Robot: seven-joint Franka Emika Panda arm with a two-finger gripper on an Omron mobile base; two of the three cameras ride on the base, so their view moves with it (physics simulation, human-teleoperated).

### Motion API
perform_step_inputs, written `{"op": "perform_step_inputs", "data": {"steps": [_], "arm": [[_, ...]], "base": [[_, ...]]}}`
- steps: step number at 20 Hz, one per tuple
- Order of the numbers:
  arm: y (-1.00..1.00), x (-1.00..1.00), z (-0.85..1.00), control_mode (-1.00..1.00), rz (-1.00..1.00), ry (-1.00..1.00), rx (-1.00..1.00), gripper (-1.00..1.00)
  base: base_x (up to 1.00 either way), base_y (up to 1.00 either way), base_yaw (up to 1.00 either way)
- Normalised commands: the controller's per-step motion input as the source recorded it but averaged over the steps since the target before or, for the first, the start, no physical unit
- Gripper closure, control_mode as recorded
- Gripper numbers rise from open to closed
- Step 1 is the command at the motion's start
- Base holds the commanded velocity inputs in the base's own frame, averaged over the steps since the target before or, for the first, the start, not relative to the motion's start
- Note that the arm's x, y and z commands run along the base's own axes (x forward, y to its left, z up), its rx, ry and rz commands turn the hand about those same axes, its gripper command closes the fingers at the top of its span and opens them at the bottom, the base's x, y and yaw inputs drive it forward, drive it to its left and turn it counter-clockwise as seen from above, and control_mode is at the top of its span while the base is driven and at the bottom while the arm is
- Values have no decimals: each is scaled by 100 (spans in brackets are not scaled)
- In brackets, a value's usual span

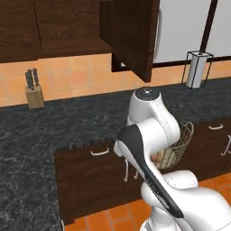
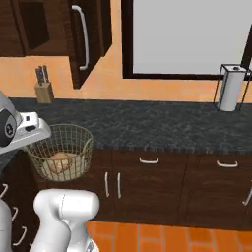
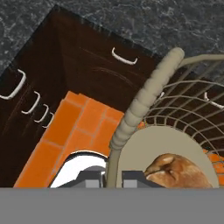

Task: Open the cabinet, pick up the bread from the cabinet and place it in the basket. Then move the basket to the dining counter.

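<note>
My gripper (image 3: 113,180) is shut on the rim of the tan wire basket (image 3: 144,96), its two dark fingertips pinching the thick rolled edge. The basket (image 2: 61,147) hangs in the air in front of the dark drawers, its rim above the edge of the black counter; in the left base view the basket (image 1: 179,143) peeks out behind my arm. The golden-brown bread (image 3: 177,171) lies on its pale base, and the bread (image 2: 60,161) shows through the mesh. The cabinet (image 1: 134,36) door stands open, and the silver bar handle (image 2: 83,37) is seen. The dining counter is out of view.
A knife block (image 1: 34,90) stands at the back left of the black marbled counter (image 2: 162,125). A paper towel holder (image 2: 231,88) stands at the back right. Dark drawers and doors with silver handles (image 2: 148,160) line the front, above an orange tiled floor (image 3: 65,131).
</note>
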Motion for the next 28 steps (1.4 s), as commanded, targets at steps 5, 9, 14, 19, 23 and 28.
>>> {"op": "perform_step_inputs", "data": {"steps": [5,9,14,19,23,28], "arm": [[0,0,0,100,0,0,0,100],[0,0,0,100,0,0,0,100],[0,0,0,100,0,0,0,100],[0,0,0,100,0,0,0,100],[0,0,0,100,0,0,0,100],[0,0,0,100,0,0,0,100]], "base": [[0,-100,-66],[0,-99,-72],[3,-91,-78],[12,-65,-80],[3,-40,-87],[0,3,-92]]}}
